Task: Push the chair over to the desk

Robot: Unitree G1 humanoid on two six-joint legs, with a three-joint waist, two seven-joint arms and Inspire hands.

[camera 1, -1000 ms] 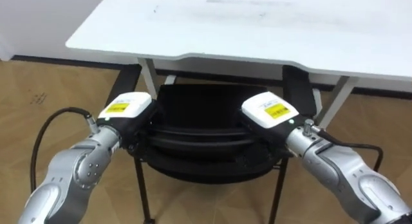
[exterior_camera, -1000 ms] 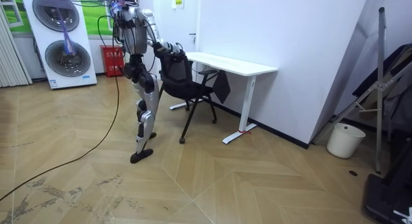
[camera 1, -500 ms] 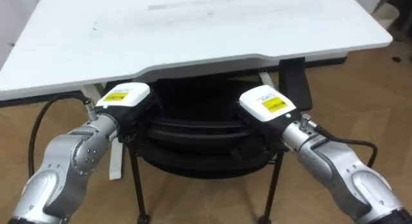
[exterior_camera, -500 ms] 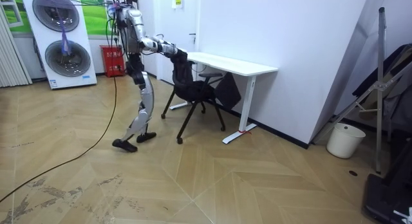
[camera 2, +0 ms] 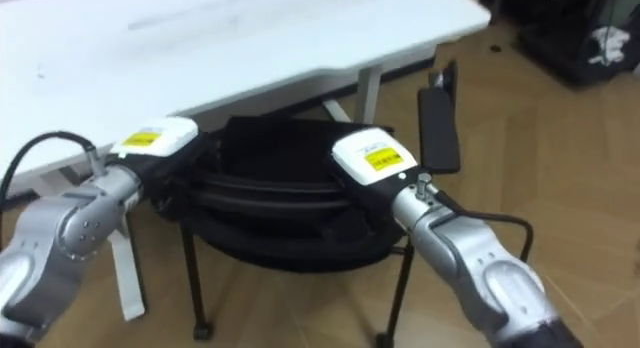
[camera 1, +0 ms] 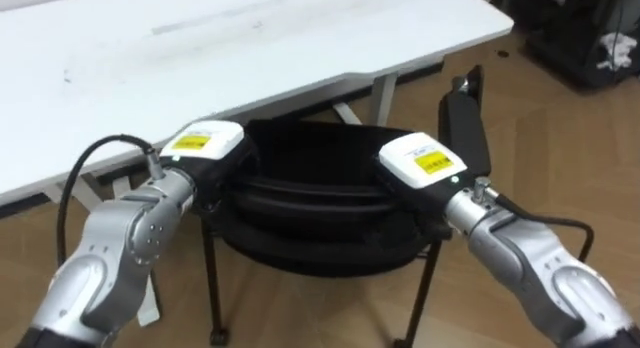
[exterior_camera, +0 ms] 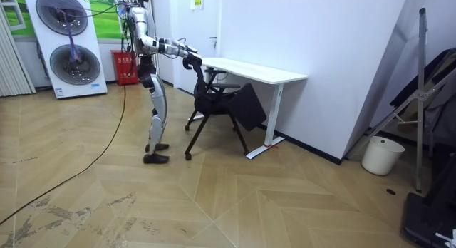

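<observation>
1. Tabletop (camera 1: 200, 48): white, on white legs, just beyond the chair. Its near edge overlaps the chair's far side.
2. Chair (camera 1: 315, 218): black, on thin dark legs, standing on the wood floor (exterior_camera: 214, 205). Its far side is tucked below the tabletop's edge. The robot stands upright close behind the chair, on the room view's left, with both arms stretched forward to the chair's back.
3. Bin (exterior_camera: 375, 155): white, on the floor, well apart from the chair, past the tabletop on the room view's right.
4. Left robot hand (camera 1: 203, 148): laid on the left end of the chair back's top. Its fingers are hidden beyond the black back, so I cannot tell its grip.
5. Right robot hand (camera 1: 422, 163): laid on the right end of the chair back's top. Its fingers are likewise hidden, so I cannot tell its grip.
</observation>
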